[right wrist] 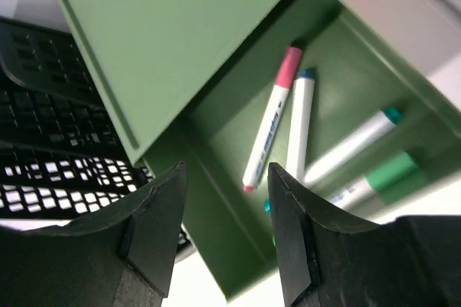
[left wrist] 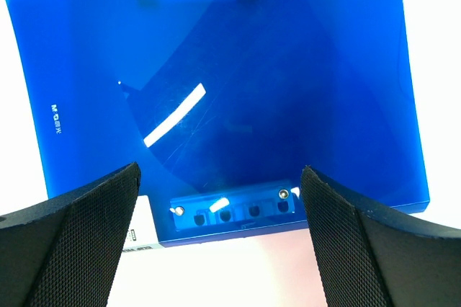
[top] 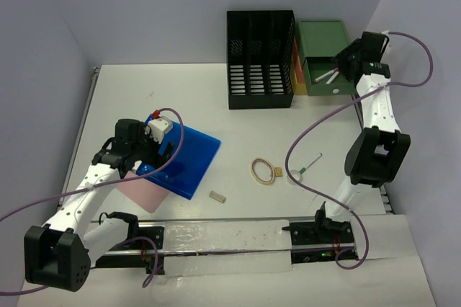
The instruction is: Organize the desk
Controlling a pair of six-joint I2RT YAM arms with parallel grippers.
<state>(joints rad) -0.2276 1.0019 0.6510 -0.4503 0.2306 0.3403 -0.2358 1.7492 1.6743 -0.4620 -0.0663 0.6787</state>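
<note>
The white desk [top: 144, 98] holds a blue plastic clipboard folder [top: 186, 157] lying on a pink sheet [top: 137, 186] at the left. My left gripper [top: 148, 154] hovers open over the folder's near edge; the folder [left wrist: 216, 91] fills the left wrist view, its clip [left wrist: 230, 210] between my fingers. My right gripper [top: 344, 65] is open and empty above the open green drawer [top: 328, 80]. The right wrist view shows several markers [right wrist: 272, 130] lying in that drawer [right wrist: 223, 177].
A black slotted file rack [top: 261, 58] stands at the back beside the drawer unit. Rubber bands [top: 262, 171], a small yellow piece [top: 278, 171], a green-tipped pen [top: 310, 163] and a small beige block [top: 217, 196] lie on the desk's middle. A metal rail [top: 216, 231] runs along the near edge.
</note>
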